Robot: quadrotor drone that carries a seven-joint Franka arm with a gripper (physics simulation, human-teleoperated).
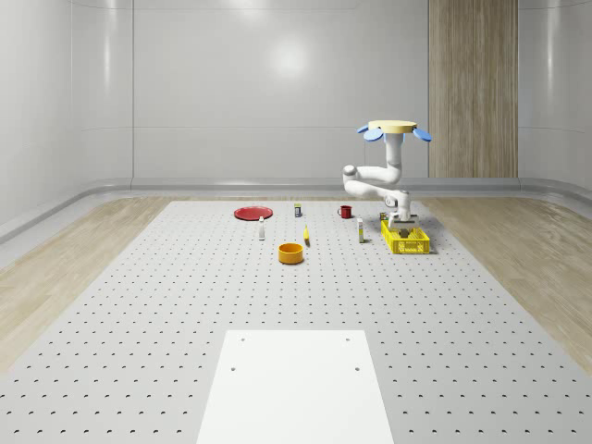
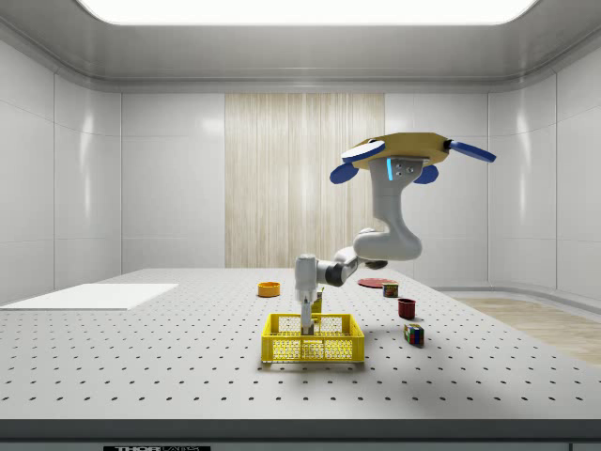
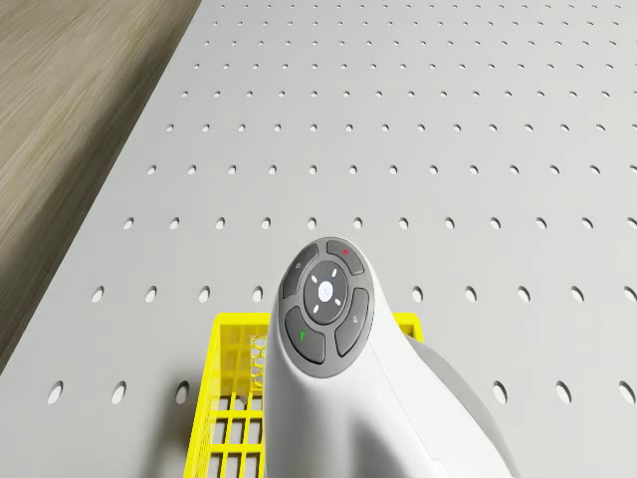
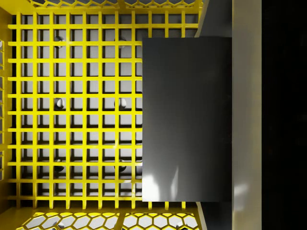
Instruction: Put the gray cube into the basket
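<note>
The drone (image 1: pixel 400 129) hovers above the yellow basket (image 1: pixel 407 242) on the right part of the perforated table. Its white arm (image 3: pixel 328 349) bends down, and the gripper (image 2: pixel 307 324) hangs inside the basket (image 2: pixel 282 324), its tips below the rim. In the wrist view the gray cube (image 4: pixel 187 120) appears as a large dark block held close above the yellow grid floor (image 4: pixel 72 120). The gripper is shut on the cube. In the drone view the basket (image 3: pixel 229 398) lies partly hidden under the arm.
To the whole-scene view's left of the basket stand a red mug (image 1: pixel 345 211), small bottles (image 1: pixel 360 236), an orange bowl (image 1: pixel 291 252) and a red plate (image 1: pixel 252 213). A multicoloured cube (image 2: pixel 413 334) sits beside the basket. A white pad (image 1: pixel 296 388) lies at the near edge.
</note>
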